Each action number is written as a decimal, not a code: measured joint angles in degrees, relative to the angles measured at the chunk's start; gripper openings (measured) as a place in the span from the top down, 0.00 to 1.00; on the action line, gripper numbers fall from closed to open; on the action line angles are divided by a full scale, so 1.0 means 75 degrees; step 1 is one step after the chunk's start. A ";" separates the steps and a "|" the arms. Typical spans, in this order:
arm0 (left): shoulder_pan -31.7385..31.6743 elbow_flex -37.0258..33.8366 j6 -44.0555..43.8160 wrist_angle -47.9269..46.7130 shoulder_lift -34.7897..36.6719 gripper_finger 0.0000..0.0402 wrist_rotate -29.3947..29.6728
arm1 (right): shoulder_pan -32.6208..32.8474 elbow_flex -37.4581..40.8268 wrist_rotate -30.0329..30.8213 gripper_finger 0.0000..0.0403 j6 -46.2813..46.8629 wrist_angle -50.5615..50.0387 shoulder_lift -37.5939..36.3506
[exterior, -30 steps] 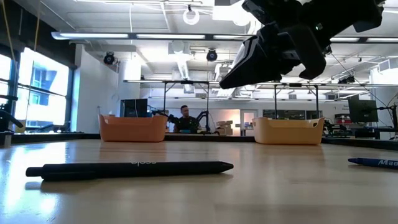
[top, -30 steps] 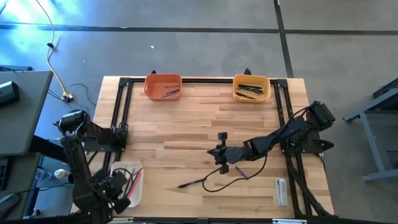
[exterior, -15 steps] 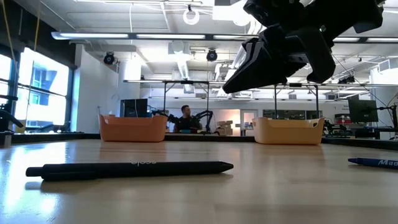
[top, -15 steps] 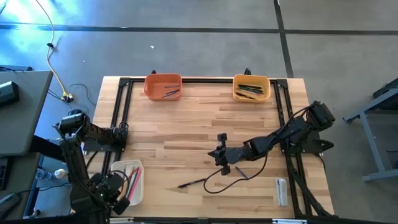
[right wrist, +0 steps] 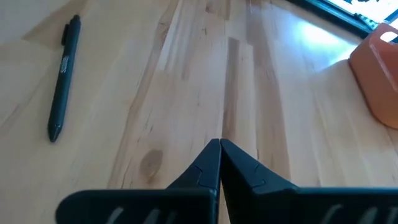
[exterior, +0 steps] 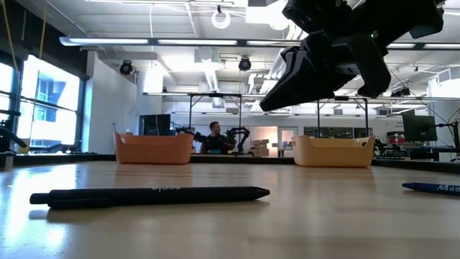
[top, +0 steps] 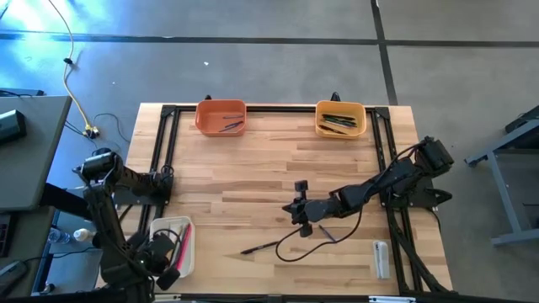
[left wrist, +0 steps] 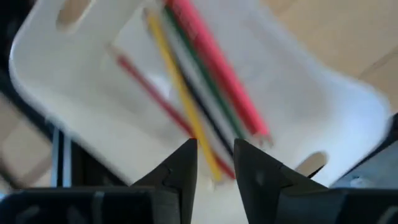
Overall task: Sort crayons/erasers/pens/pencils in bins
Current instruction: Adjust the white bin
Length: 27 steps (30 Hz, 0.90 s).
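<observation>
My left gripper (top: 165, 257) (left wrist: 215, 155) hangs open, pointing down, over the white bin (top: 163, 225) (left wrist: 298, 106) at the table's near left corner. Red, green and yellow pencils (left wrist: 211, 87) lie side by side on the bin's floor, below the fingertips and clear of them. My right gripper (top: 301, 220) (right wrist: 219, 148) is shut and empty, slanting down above the table's middle. A black pen (top: 261, 247) (exterior: 151, 196) (right wrist: 62, 81) lies flat on the wood to its near left. The orange bin (top: 221, 116) and the yellow-orange bin (top: 340, 118) stand at the far edge with sticks inside.
A blue pen (exterior: 431, 188) (top: 327, 233) lies near my right gripper, and a white eraser (top: 381, 257) lies at the near right. A black cable loops across the table below the right arm. A person (exterior: 213, 137) sits in the room beyond the table.
</observation>
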<state>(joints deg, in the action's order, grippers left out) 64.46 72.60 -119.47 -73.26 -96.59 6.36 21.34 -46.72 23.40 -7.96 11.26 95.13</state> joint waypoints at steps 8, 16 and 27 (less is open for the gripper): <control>-0.0670 -0.0720 0.1788 -0.0171 0.0017 0.87 0.0676 | -0.0063 0.0642 -0.0504 1.00 -0.0320 0.0696 0.0000; -0.1870 -0.1628 0.4387 0.1020 0.0159 0.99 0.0984 | -0.0145 0.1099 -0.0638 1.00 0.0058 0.1422 0.0000; -0.2211 -0.1791 0.5285 0.1609 0.0162 1.00 0.1226 | -0.0041 0.1096 -0.0636 1.00 0.0196 0.1447 0.0000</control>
<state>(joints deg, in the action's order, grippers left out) 47.88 59.17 -79.83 -61.20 -95.37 15.55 21.03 -38.50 18.63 -6.49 22.11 95.13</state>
